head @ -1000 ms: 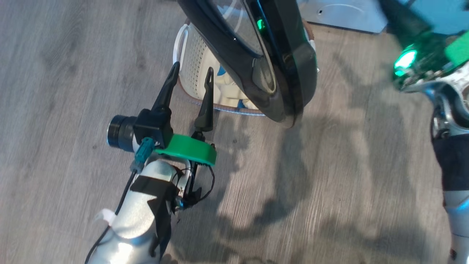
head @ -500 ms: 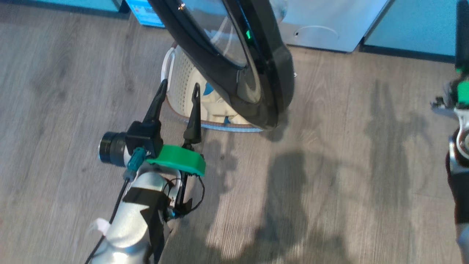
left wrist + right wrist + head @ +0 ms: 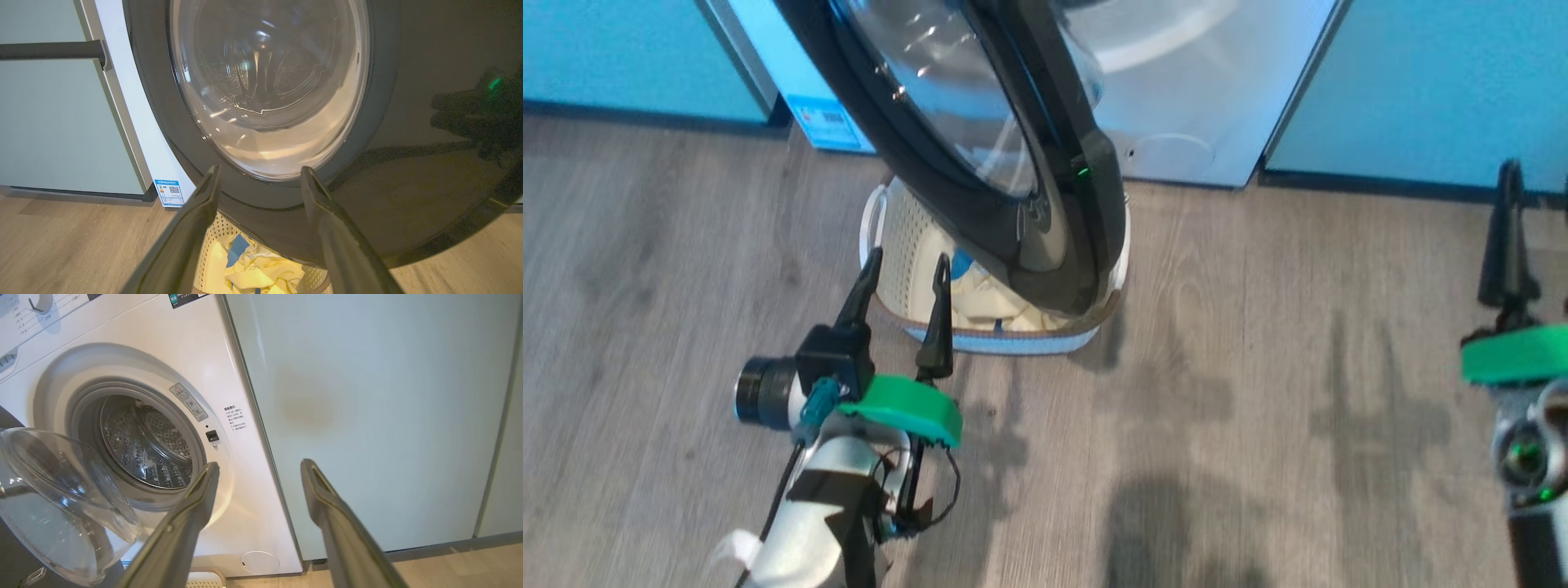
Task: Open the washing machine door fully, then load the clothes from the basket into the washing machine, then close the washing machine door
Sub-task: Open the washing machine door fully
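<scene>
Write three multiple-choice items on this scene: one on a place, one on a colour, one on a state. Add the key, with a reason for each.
1. Where does the basket stand?
A. On the floor, under the lower rim of the open washing machine door
B. Inside the drum
C. On a cabinet shelf

2. What colour is the door's rim?
A. White
B. Glossy black
C. Red

3. How is the left gripper?
A. Shut on the door's rim
B. Shut on a basket handle
C. Open, holding nothing

Key:
1 A: the left wrist view shows the basket on the wood floor just beneath the rim.
2 B: the rim is dark and mirrors a green light.
3 C: its fingers stand apart with nothing between them, and the clothes lie in the basket.
</scene>
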{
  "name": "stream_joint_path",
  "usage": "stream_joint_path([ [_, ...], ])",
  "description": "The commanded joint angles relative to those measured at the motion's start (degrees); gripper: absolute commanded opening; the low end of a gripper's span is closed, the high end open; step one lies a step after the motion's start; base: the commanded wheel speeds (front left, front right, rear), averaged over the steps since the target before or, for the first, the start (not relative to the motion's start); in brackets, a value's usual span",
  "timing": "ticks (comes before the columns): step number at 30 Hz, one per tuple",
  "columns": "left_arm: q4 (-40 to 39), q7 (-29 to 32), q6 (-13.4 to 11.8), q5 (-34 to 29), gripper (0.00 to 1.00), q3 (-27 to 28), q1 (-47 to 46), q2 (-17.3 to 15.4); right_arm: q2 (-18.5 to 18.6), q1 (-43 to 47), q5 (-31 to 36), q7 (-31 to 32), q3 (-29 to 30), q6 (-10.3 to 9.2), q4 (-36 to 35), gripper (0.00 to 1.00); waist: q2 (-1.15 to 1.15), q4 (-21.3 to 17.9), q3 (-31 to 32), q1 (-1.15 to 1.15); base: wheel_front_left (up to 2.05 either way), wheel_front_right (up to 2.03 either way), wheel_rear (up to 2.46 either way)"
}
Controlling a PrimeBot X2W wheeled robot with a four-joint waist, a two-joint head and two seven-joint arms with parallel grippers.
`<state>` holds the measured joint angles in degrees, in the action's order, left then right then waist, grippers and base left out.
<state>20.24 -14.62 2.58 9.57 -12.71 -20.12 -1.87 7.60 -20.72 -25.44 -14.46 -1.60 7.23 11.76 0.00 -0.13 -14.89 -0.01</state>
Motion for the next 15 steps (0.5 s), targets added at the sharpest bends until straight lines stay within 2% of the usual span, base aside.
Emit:
stream_joint_path([
  [1, -1.6, -0.4, 0.4, -0.4, 1.00, 2.4, 0.0, -1.0, -0.4, 0.7, 1.2, -0.5, -0.7, 0.25, -2.2, 1.00, 0.00, -0.6, 1.4, 0.01, 0.00, 0.00, 0.00],
  [6, -1.2, -0.4, 0.6, 0.1, 1.00, 2.9, 2.6, -1.0, -2.6, 7.8, 8.5, -0.5, 1.5, 0.25, -5.2, 1.00, 0.00, -1.1, 4.8, 0.01, 0.00, 0.00, 0.00],
  [15, -0.9, -0.4, 0.4, 0.9, 1.00, 2.6, 6.0, -1.0, -4.4, 17.3, 14.7, -0.5, 2.6, 0.25, -8.6, 1.00, 0.00, -1.7, 8.2, 0.01, 0.00, 0.00, 0.00],
])
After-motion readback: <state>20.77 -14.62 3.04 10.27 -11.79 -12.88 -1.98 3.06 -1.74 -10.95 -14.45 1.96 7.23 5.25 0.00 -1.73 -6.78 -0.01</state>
